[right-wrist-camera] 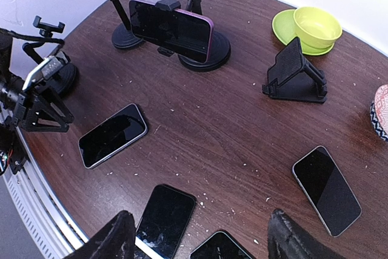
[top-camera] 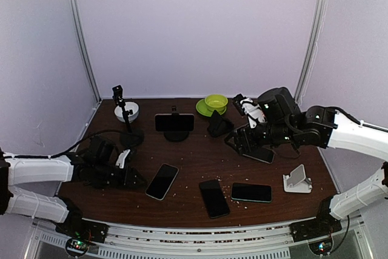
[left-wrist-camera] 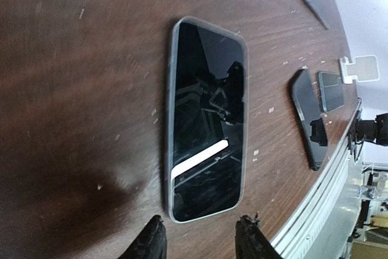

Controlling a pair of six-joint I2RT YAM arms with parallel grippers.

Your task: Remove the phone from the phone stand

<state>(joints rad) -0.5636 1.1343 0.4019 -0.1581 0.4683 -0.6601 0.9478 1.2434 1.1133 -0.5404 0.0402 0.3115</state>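
Observation:
A phone (top-camera: 174,122) (right-wrist-camera: 170,27) in a purple case sits sideways in the clamp of a phone stand (top-camera: 176,136) (right-wrist-camera: 209,53) with a round black base at the back centre. Low at the front left is my left gripper (top-camera: 134,178) (left-wrist-camera: 200,241), open. Its fingertips (left-wrist-camera: 151,242) straddle bare table just short of a clear-cased phone (top-camera: 162,181) (left-wrist-camera: 206,119) lying flat, screen up. My right gripper (top-camera: 237,141) (right-wrist-camera: 197,235) hovers wide open above the table's right middle, holding nothing.
More phones lie flat at the front (top-camera: 214,198), (top-camera: 251,192) and under the right arm (top-camera: 260,154). There is a white stand (top-camera: 297,180), a black folding stand (top-camera: 219,125), a tall clamp stand (top-camera: 123,113), a green bowl (top-camera: 216,101) and a white bowl (top-camera: 127,111).

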